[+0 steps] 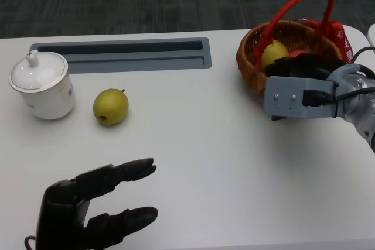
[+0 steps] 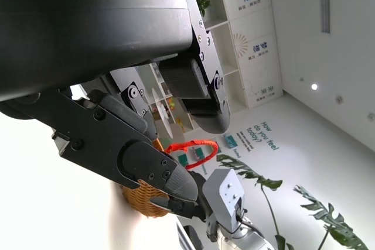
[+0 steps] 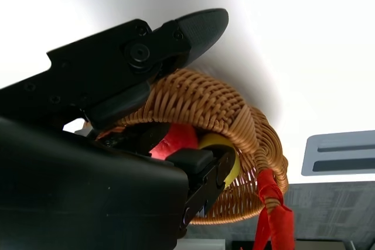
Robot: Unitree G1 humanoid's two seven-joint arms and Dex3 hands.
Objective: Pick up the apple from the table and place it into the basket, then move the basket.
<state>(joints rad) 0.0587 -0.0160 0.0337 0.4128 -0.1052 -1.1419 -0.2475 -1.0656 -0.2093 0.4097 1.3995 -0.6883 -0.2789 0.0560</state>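
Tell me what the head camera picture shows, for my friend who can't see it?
The robot's right hand reaches into a wicker basket holding yellow and red fruit. A yellow-green pear and lidded white cup sit left; the left hand hovers open.

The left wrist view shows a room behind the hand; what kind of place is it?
Probably an office lobby or showroom: white shelves with signs, big leafy plants, recessed ceiling lights. The white table has a cable slot, like an office desk.

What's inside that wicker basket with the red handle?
The basket holds a yellow-green fruit and something red, probably the apple. The right hand reaches in and covers most of it, and the basket's floor.
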